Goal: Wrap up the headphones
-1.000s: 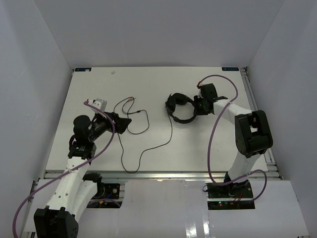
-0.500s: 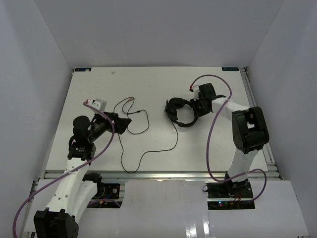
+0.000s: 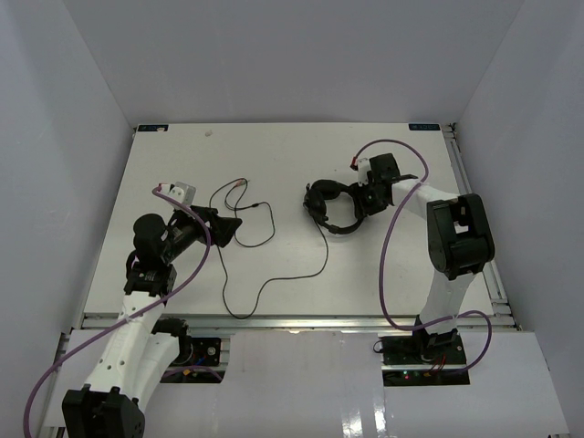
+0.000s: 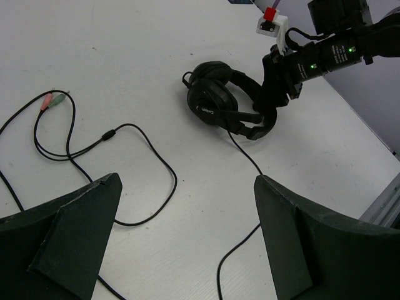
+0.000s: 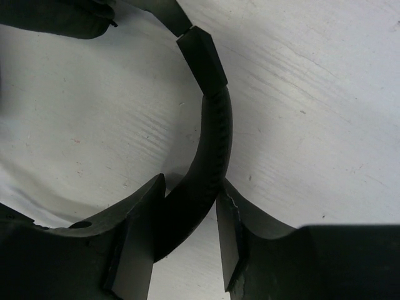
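The black headphones [image 3: 330, 208] lie on the white table right of centre, one earcup [image 4: 212, 103] facing up. My right gripper [image 3: 361, 202] straddles the thin headband [image 5: 214, 134]. Its jaws sit loosely around the band, open, with table showing between the band and the right finger [image 5: 230, 231]. The long cord [image 3: 274, 278] trails from the headphones leftward in loops, and its reddish plug [image 3: 240, 182] lies at the far end [image 4: 53, 100]. Above the cord loops hangs my left gripper [image 3: 233, 222], wide open [image 4: 187, 181] and holding nothing.
Thick purple robot cables [image 3: 392, 237] arc over both arms. A small white and red fitting [image 4: 273, 17] sits on the right wrist. The table's metal rail [image 3: 292, 319] runs along the near edge, and white walls enclose the other three sides.
The right gripper's jaws have widened around the headband. The headphones have shifted slightly and settled on the table, and the cord near them has swung a little right. The left arm has stayed still.
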